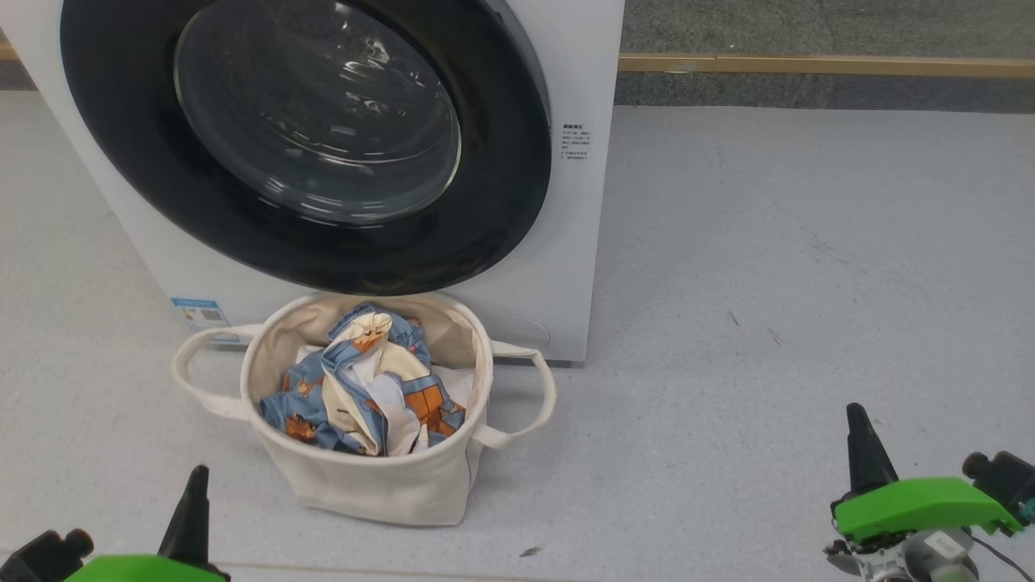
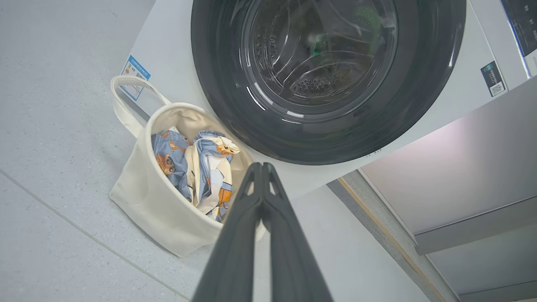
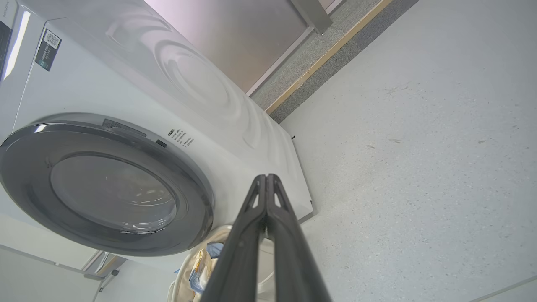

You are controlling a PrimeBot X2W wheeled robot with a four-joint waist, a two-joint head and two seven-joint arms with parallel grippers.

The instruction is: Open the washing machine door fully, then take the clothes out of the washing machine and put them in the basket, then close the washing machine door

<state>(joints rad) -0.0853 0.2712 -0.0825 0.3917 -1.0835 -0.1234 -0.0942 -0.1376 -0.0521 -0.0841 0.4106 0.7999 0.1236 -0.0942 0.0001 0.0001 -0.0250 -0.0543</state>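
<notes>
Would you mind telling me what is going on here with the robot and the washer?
Nothing is being handled at this moment. The clothes lie in the basket, which stands on the floor in front of the washing machine. The washing machine door looks shut, and no clothes show in the drum behind its glass. The left gripper and the right gripper hang low and apart from everything, each with its fingers closed on nothing. The task looks about done.
</notes>
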